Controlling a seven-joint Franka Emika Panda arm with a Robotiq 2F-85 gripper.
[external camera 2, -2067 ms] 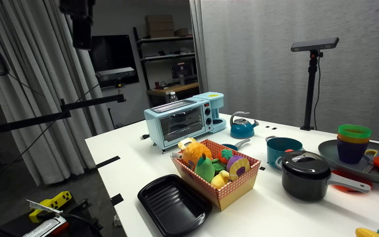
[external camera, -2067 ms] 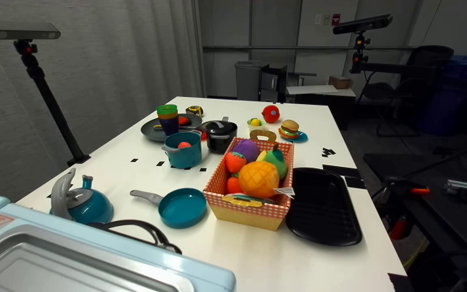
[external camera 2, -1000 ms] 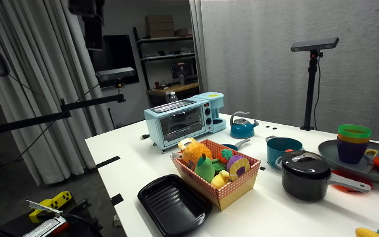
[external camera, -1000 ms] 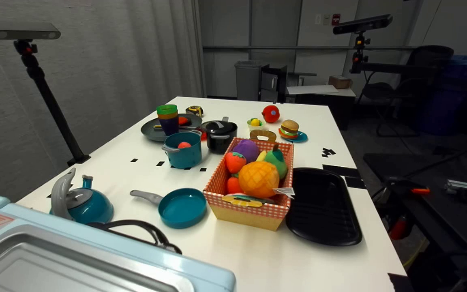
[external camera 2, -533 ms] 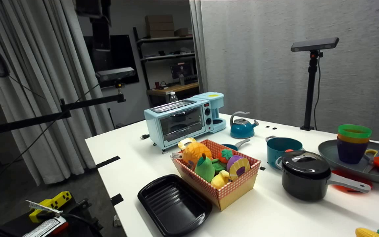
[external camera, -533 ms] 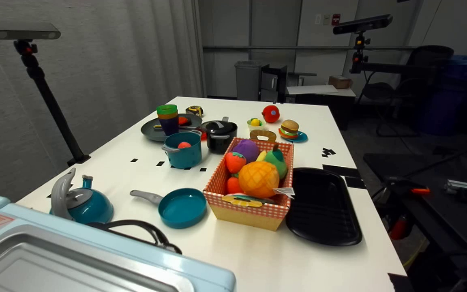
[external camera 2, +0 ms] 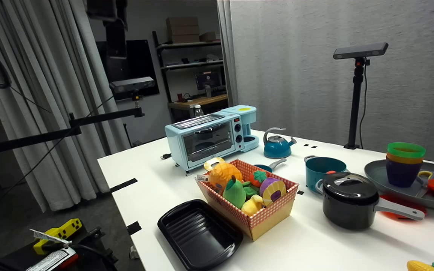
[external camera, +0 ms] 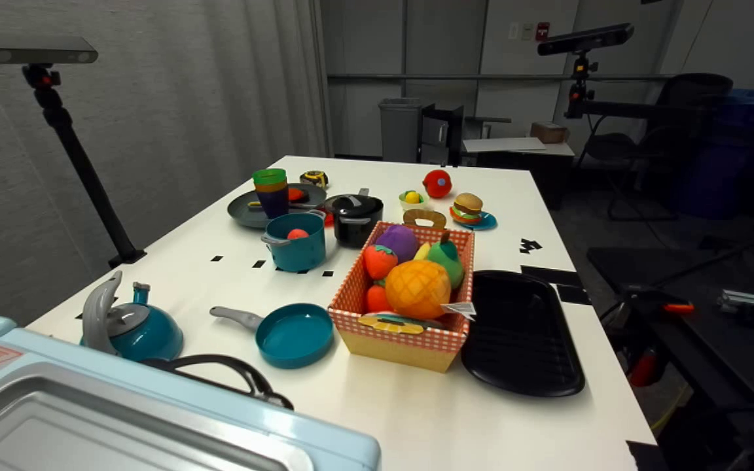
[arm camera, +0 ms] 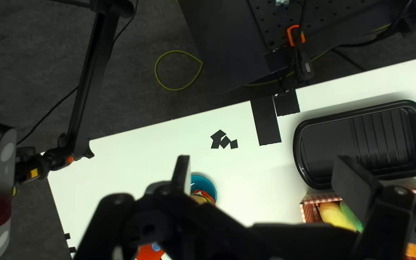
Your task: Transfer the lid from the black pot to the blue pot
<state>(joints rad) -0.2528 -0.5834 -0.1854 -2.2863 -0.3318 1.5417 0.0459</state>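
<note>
The dark, glossy round lid (external camera: 355, 205) sits on the black pot (external camera: 353, 233), with the pot's grey handle pointing away. The lid (external camera 2: 350, 184) and the black pot (external camera 2: 348, 214) also show in an exterior view. The blue pot (external camera: 303, 250) stands beside the black pot, uncovered, with a reddish round thing inside; it also shows in an exterior view (external camera 2: 313, 178). My gripper (arm camera: 265, 173) is open and empty, high above the table. Its fingers are wide apart over the space between the burger plate and the black tray. Both pots are out of the wrist view.
A checked basket of toy fruit (external camera: 403, 353) stands near the pots, beside a black tray (external camera: 521, 340). A grey plate with stacked cups (external camera 2: 375, 171) lies behind the pots. A blue frying pan (external camera: 295, 337), kettle (external camera: 148, 330), toaster oven (external camera 2: 209, 137) and burger (external camera: 466, 206) are also on the table.
The dark arm or gripper part at the top left of an exterior view has shifted right, then stopped over the last half second. The lid and pots have not moved.
</note>
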